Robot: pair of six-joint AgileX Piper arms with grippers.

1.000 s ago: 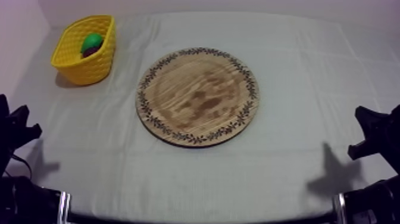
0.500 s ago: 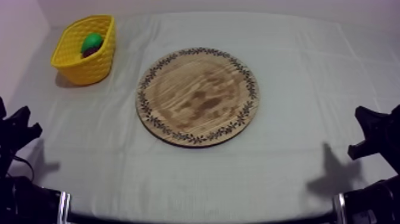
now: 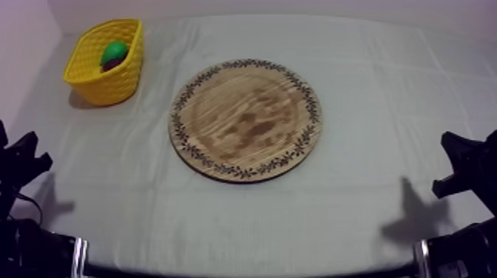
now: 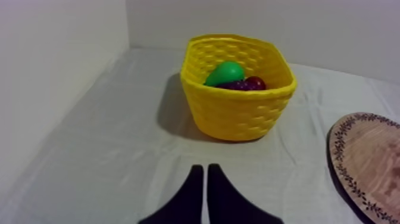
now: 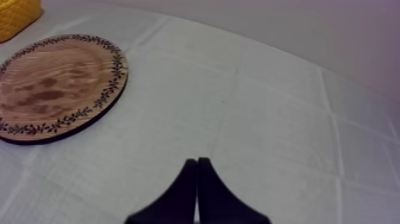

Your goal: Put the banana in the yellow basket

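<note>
Grey-white cloth | woven yellow basket holds pear | patterned-rim wooden board | left pincer closed | right pincer closed

A bare robot lab bench: a table under grey-white cloth, plain pale walls beyond the wooden board, my left arm and right arm flanking that board.

One high, two low
Top slants down over all; left wrist faces the basket, right wrist the board all three share.
</note>
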